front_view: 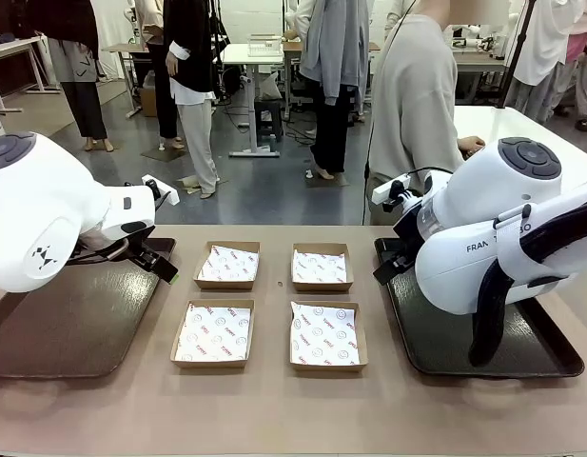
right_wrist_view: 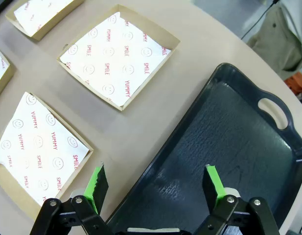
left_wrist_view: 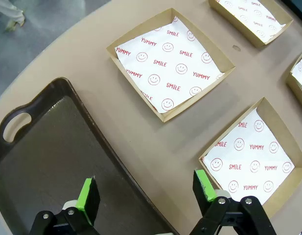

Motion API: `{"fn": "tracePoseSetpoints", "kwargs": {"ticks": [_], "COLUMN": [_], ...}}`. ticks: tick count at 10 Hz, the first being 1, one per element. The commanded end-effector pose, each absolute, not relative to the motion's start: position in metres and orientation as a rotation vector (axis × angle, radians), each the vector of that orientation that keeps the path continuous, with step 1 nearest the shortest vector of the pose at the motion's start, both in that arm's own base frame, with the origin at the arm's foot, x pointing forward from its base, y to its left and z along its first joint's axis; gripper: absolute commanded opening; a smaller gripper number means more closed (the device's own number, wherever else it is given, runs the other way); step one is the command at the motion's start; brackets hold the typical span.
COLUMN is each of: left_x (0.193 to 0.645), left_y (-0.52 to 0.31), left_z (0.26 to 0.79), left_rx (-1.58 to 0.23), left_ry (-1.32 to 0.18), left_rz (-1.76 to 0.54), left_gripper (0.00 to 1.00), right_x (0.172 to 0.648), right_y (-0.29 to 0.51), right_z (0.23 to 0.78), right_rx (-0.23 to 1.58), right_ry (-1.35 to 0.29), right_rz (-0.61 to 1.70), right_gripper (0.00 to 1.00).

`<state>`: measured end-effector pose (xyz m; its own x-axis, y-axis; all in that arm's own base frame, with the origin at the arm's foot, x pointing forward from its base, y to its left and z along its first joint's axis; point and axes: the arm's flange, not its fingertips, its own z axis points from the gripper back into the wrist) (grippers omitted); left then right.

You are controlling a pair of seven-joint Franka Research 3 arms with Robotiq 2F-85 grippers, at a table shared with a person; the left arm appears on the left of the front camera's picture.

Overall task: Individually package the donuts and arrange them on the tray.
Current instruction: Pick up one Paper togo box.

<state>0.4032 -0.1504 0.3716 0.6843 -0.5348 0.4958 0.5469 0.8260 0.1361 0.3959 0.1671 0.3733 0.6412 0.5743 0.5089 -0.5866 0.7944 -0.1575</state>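
Note:
The donuts are out of view. Two dark trays lie on the table, one at the left and one at the right. My left gripper hangs open over the left tray's right rim, and nothing sits between its green pads. Over the right tray's left rim my right gripper is open too, its pads bare. In the wrist views each gripper straddles its tray's edge.
Four shallow cardboard boxes lined with smiley-print paper stand between the trays: back left, back right, front left, front right. A person stands at the far side, one hand near the table edge.

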Motion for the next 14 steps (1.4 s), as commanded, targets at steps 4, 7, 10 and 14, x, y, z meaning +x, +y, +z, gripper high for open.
{"fn": "tracePoseSetpoints", "kwargs": {"ticks": [4, 7, 10, 14], "left_x": [0.371, 0.283, 0.23, 0.321], "left_y": [-0.136, -0.091, -0.074, -0.105], "left_z": [0.375, 0.405, 0.407, 0.475], "left_rx": [-0.025, -0.082, -0.092, -0.092], "left_ry": [-0.512, -0.415, -0.291, -0.27], "left_rz": [-0.652, -0.673, -0.665, -0.663], "left_gripper": [1.0, 1.0, 1.0, 1.0], "right_x": [0.35, 0.262, 0.205, 0.295], "right_y": [0.144, 0.102, 0.088, 0.12], "right_z": [0.381, 0.403, 0.405, 0.482], "right_rx": [-0.015, -0.034, -0.05, -0.034], "right_ry": [-0.5, -0.364, -0.26, -0.234], "right_rz": [0.692, 0.662, 0.649, 0.652], "right_gripper": [1.0, 1.0, 1.0, 1.0]}}
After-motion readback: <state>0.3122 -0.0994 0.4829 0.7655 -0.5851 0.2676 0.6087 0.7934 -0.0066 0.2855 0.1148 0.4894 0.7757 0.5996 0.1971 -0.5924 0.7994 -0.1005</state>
